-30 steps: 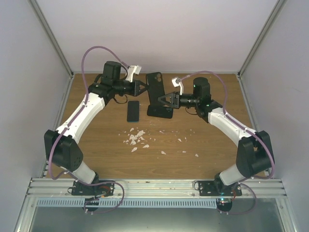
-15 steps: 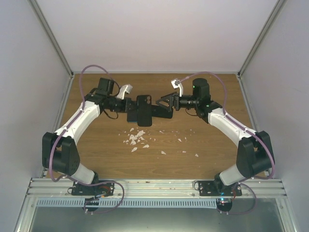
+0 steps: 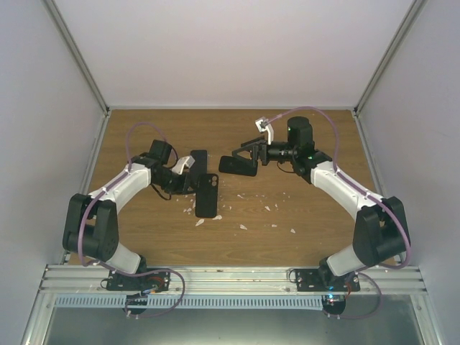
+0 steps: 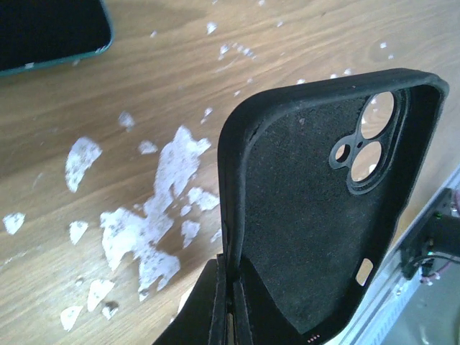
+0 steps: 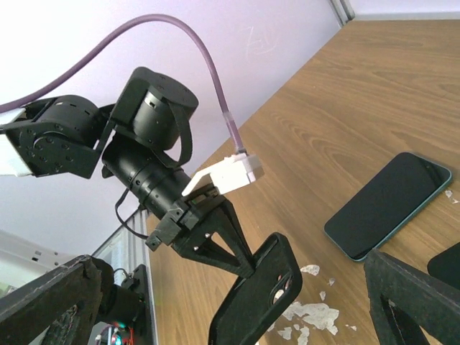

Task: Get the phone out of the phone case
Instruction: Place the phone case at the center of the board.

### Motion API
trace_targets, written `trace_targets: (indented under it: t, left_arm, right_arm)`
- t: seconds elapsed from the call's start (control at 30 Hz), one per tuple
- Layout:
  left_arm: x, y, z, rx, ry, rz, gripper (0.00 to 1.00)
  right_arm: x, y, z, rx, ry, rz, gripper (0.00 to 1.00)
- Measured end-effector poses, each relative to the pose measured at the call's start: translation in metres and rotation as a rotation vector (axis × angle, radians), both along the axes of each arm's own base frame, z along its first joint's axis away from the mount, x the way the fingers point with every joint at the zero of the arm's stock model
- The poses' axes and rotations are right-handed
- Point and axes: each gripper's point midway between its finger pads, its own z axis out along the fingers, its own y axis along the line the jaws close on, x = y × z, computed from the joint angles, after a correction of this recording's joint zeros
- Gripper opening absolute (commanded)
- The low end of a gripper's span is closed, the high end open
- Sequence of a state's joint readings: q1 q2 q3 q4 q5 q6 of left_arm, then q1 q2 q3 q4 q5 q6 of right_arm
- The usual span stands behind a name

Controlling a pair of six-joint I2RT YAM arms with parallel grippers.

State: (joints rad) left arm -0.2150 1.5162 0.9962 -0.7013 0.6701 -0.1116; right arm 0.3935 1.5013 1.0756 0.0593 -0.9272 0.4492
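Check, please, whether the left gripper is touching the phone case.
Touching: in the left wrist view the left gripper pinches one side wall of the phone case.

**White Enclosure Around a Wooden Table**

Plain white walls (image 3: 230,50) are closing in the wooden table (image 3: 287,201) on three sides, with grey metal posts (image 3: 77,57) rising at its far corners. An aluminium rail (image 3: 230,277) is running along the table's near edge. White flakes (image 4: 172,165) are lying scattered near the table's middle, and soft light is glinting off the wood.

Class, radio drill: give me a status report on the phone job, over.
Left gripper shut on empty case. Right gripper open, holding nothing. Phone out, flat on table. White scraps litter wood beneath case.
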Motion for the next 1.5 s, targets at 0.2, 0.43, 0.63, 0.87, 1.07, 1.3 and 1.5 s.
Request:
trace_targets:
  t: [0.2, 0.43, 0.63, 0.87, 1.07, 1.3, 1.5]
  left_arm:
    - [-0.008, 0.014, -0.021, 0.083, 0.041, 0.035, 0.00]
    - [-0.005, 0.028, -0.047, 0.173, 0.097, 0.079, 0.00]
    - [-0.005, 0.038, -0.067, 0.234, 0.149, 0.108, 0.00]
    - [-0.004, 0.045, -0.081, 0.287, 0.175, 0.130, 0.04]
    - [-0.004, 0.050, -0.092, 0.319, 0.196, 0.136, 0.16]
    - [-0.003, 0.047, -0.090, 0.304, 0.192, 0.129, 0.32]
    - [0.001, 0.050, -0.085, 0.318, 0.160, 0.136, 0.55]
  right_arm:
    - [0.000, -0.002, -0.001, -0.003, -0.006, -0.004, 1.00]
    - [0.000, -0.005, -0.005, -0.009, 0.005, -0.013, 1.00]
    - [0.003, -0.008, -0.005, -0.009, 0.007, -0.022, 1.00]
    - [0.004, -0.010, -0.005, -0.009, 0.007, -0.026, 1.00]
    - [0.004, -0.009, -0.005, -0.009, 0.008, -0.025, 1.00]
    - [0.004, -0.009, -0.006, -0.010, 0.010, -0.026, 0.99]
    - [0.005, -0.010, -0.007, -0.012, 0.009, -0.031, 1.00]
